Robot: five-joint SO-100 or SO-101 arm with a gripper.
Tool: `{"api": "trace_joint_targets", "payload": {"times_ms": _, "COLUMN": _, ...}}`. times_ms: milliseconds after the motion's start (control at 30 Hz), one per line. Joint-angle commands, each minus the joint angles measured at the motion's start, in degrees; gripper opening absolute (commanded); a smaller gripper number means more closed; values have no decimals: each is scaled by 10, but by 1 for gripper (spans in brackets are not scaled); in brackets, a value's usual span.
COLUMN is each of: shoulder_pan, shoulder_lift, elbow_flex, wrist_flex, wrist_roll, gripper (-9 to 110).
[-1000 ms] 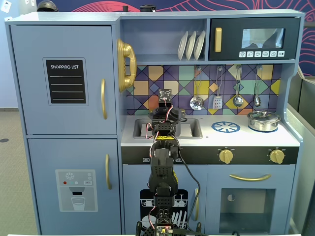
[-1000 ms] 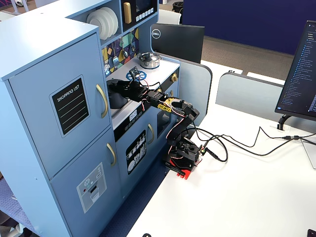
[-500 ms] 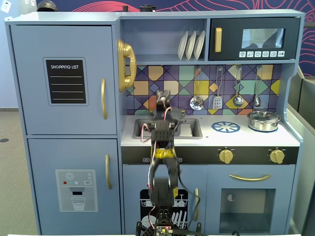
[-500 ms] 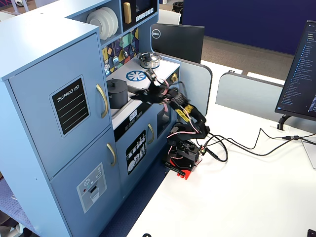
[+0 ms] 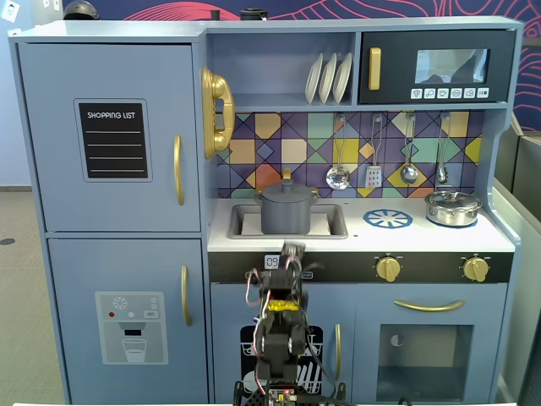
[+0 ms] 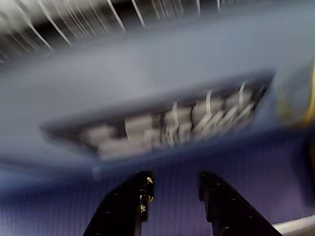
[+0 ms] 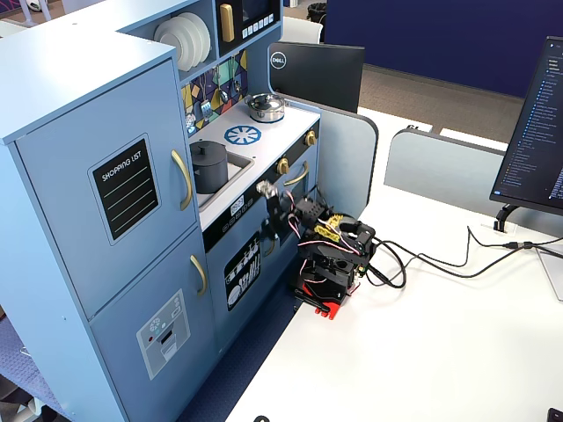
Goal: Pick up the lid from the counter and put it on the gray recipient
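The gray recipient (image 5: 286, 216) stands in the sink recess of the toy kitchen counter (image 5: 359, 237). The dark-gray lid (image 5: 287, 189) lies flat on top of it, knob up. Both also show in the other fixed view, the pot (image 7: 208, 169) with the lid (image 7: 208, 148) on it. My gripper (image 5: 292, 251) hangs below the counter's front edge, away from the pot, with the arm folded in front of the lower doors (image 7: 271, 199). In the blurred wrist view my gripper (image 6: 174, 178) is open and empty, facing the blue kitchen front.
A shiny silver pot (image 5: 453, 207) with its lid stands at the counter's right, beside the blue-and-white burner print (image 5: 388, 218). Utensils hang on the backsplash. The arm's base (image 7: 324, 286) sits on a white desk with cables (image 7: 440, 259) and monitors.
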Motion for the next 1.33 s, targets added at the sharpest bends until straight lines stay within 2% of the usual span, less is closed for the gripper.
{"api": "trace_joint_targets", "payload": {"times_ms": 0, "shoulder_pan": -24, "shoulder_lift": 63, "elbow_flex": 41, "wrist_flex": 77, "wrist_roll": -3, "gripper": 0}}
{"api": "trace_joint_targets", "payload": {"times_ms": 100, "shoulder_pan": -23, "shoulder_lift": 69, "elbow_flex": 41, "wrist_flex": 186, "wrist_roll": -4, "gripper": 0}}
{"api": "trace_joint_targets", "payload": {"times_ms": 267, "shoulder_pan": -1, "shoulder_lift": 69, "elbow_flex": 42, "wrist_flex": 345, "wrist_roll": -87, "gripper": 0}}
{"api": "trace_joint_targets", "payload": {"times_ms": 367, "shoulder_pan": 0, "shoulder_lift": 69, "elbow_flex": 42, "wrist_flex": 351, "wrist_roll": -51, "gripper": 0}}
{"api": "trace_joint_targets", "payload": {"times_ms": 1300, "shoulder_pan": 21, "shoulder_lift": 69, "elbow_flex": 42, "wrist_flex": 352, "wrist_roll": -64, "gripper": 7}}
